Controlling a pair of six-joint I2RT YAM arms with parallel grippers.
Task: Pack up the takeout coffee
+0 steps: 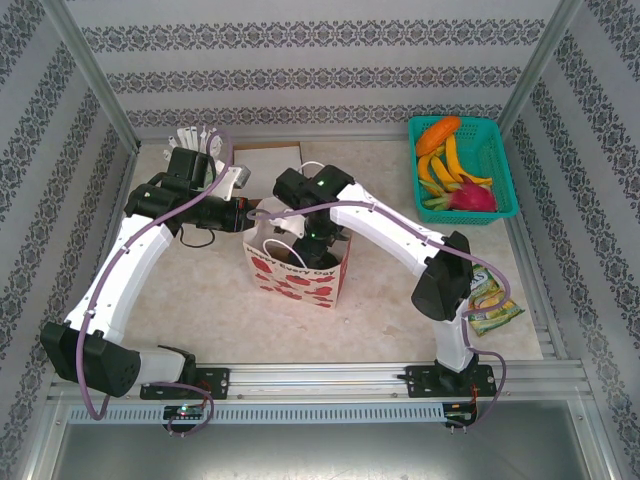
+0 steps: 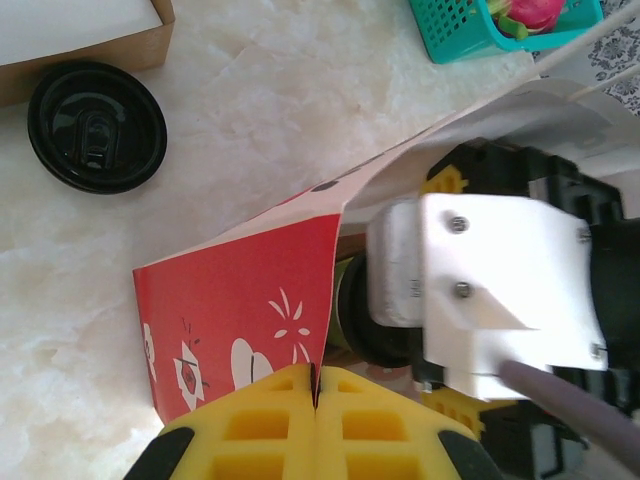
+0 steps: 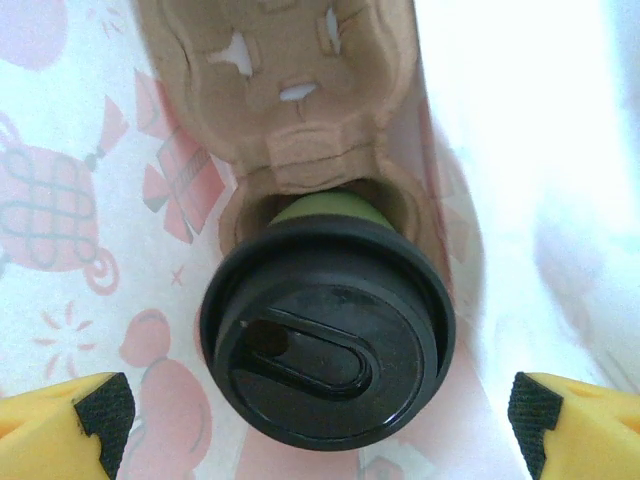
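Note:
The takeout coffee [image 3: 328,345], a green-sided cup under a round black lid, sits in a pocket of a brown cardboard carrier [image 3: 290,90] inside the paper bag [image 1: 300,278]. My right gripper [image 3: 325,435] hangs open just above it. Its yellow fingertips [image 3: 70,425] stand wide to either side and do not touch the cup. In the top view the right gripper [image 1: 318,235] reaches down into the bag's mouth. My left gripper [image 2: 315,395] is shut on the bag's red-printed rim [image 2: 250,290], at the bag's left side [image 1: 245,215].
A round black lid [image 2: 97,126] lies on the marble table beside a shallow cardboard box [image 2: 80,30]. A teal basket [image 1: 505,190] of fruit stands at the back right. A snack packet [image 1: 492,305] lies by the right arm's base. White-wrapped sticks [image 1: 195,140] stand at the back left.

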